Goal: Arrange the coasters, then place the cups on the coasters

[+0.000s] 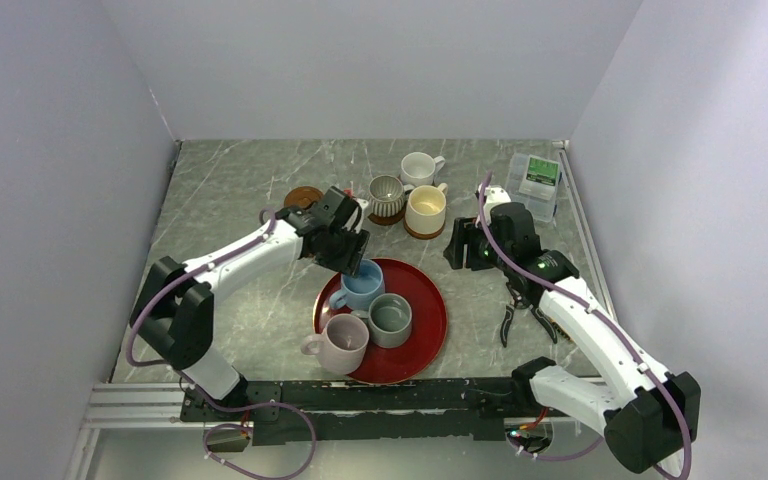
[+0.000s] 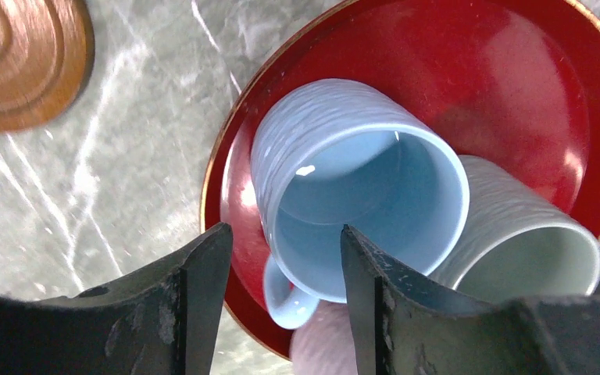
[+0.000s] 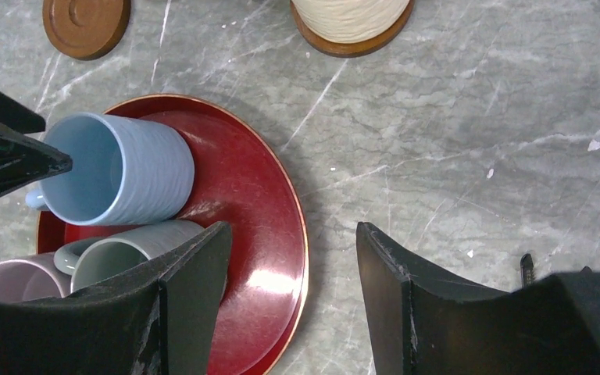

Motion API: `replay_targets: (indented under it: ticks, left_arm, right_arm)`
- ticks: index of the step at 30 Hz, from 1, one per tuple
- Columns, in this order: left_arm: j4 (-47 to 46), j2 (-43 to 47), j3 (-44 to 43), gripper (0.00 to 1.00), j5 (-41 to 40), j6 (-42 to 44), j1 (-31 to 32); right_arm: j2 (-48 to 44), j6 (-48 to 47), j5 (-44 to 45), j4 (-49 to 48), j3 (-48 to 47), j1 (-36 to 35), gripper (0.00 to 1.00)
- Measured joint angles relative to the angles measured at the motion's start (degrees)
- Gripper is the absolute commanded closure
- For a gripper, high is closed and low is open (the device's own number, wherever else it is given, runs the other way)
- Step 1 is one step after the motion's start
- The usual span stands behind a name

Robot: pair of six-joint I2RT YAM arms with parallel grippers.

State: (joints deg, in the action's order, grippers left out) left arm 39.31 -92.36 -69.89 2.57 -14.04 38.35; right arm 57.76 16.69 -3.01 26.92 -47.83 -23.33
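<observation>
This is a robotics lab test cell, not a lived-in room. Plain white panel walls (image 1: 360, 60) box in three sides of a grey marble-patterned counter (image 1: 230, 190). Along its near edge a silver aluminium rail (image 1: 130, 402) and a black metal frame (image 1: 380, 395) carry a white-and-black left robot arm (image 1: 245, 258) and a matching right robot arm (image 1: 590, 330), bolted side by side. Loose purple cables (image 1: 131, 335) loop along the arms and down to the bases. A clear plastic parts box with a green label (image 1: 535, 185) sits in the far right corner. The only homely things are handled ceramic mugs (image 1: 418, 167), round wooden coasters and a glossy red round tray (image 1: 430, 300), set out like test props.
</observation>
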Motion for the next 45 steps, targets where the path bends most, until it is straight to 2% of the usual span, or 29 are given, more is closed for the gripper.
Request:
replay_targets:
  ticks: [6, 11, 19, 27, 32, 37, 45]
  left_arm:
    - [-1.9, 4.85, 6.05, 0.43, -0.87, -13.62, 0.0]
    - [-2.71, 5.27, 8.55, 0.57, -0.83, -19.61, 0.0]
    - [-3.32, 4.26, 8.52, 0.7, -1.38, -21.29, 0.0]
    - [-1.44, 2.23, 6.08, 0.97, -3.39, -20.0, 0.72]
    - [0.22, 1.42, 4.44, 0.97, -5.6, -17.92, 1.88]
    - [2.54, 1.4, 2.56, 0.97, -6.05, -15.06, 2.34]
    - [6.75, 1.4, -5.62, 0.97, -8.98, -8.9, 2.38]
  right_arm:
    - [-0.5, 0.0, 0.02, 0.09, 0.76, 0.0, 0.36]
    - [-0.59, 0.0, 0.04, 0.04, 0.9, 0.0, 0.35]
    - [-0.79, 0.02, 0.17, 0.09, 1.42, 0.0, 0.35]
    - [-0.79, -0.02, 1.55, 0.2, 1.44, 0.0, 0.36]
    - [-1.33, -0.02, 2.54, 0.48, 1.44, -0.02, 0.34]
    - [-6.1, -0.15, 3.61, 0.48, 1.44, 0.0, 0.31]
    - [-8.41, -0.46, 6.56, 0.96, 1.44, 0.0, 0.31]
